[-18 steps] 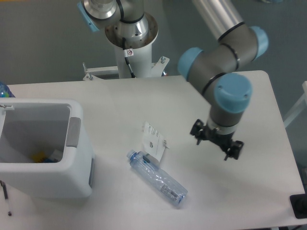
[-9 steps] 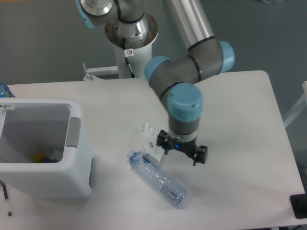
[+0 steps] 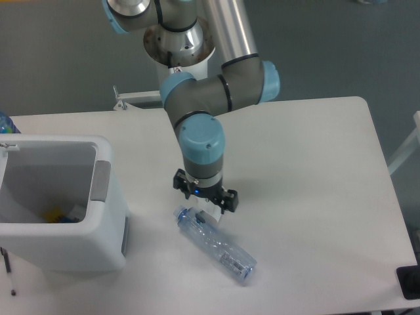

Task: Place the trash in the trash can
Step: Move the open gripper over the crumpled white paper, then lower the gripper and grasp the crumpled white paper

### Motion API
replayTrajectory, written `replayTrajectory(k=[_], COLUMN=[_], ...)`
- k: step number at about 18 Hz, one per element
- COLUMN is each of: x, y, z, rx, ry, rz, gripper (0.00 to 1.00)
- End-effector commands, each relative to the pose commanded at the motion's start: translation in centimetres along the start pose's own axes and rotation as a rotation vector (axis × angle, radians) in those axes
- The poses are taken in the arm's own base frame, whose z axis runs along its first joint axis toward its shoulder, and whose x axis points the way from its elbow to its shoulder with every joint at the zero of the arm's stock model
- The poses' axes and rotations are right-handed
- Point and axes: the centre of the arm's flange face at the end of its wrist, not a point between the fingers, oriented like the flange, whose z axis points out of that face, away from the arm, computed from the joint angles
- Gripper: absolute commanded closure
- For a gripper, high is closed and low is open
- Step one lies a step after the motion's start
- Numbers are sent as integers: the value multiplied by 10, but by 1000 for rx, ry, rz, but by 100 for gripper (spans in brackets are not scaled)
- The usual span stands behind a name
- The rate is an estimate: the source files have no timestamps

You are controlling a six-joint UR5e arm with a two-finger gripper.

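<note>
The gripper (image 3: 205,197) hangs directly over the paper packet (image 3: 210,215), of which only a small white edge shows below the gripper body. The fingers point downward and are wide open; it cannot be determined whether they touch the packet.

The packet lies flat on the bench (image 3: 315,170), at or against the capped end of the bottle (image 3: 214,243). The bottle lies on its side, running diagonally from its bluish cap near the gripper toward the front of the bench. Neither item appears lifted.

The trash can (image 3: 98,216) stands at the left edge of the bench, well apart from both items, with its opening facing up. Some coloured objects are visible inside; they are too small to identify.

Step in hand, as a judgement: approach and alignment for grasping the packet. Both items remain outside the trash can, so the task is at an early stage.

Requirements for the next move:
- Descend with the fingers spread around the packet.
- Avoid contact with the bottle cap beside it.
- A thin, flat packet offers little edge; a grip close to the bench surface is likely needed.
</note>
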Motion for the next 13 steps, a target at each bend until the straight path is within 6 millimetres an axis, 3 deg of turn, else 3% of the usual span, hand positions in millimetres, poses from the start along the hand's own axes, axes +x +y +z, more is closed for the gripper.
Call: replayTrajectory(k=[3, 4, 6, 9, 10, 13], x=[1, 0, -1, -2, -3, -10], y=[-3, -3, 2, 5, 5, 7], z=[5, 6, 11, 13, 14, 12], rx=[-6, -9, -43, -63, -65, -62], ry=[1, -4, -24, -43, -41, -44], rz=[-11, -9, -10, -8, -8, -18], gripper=[0, 5, 45, 95, 100, 100])
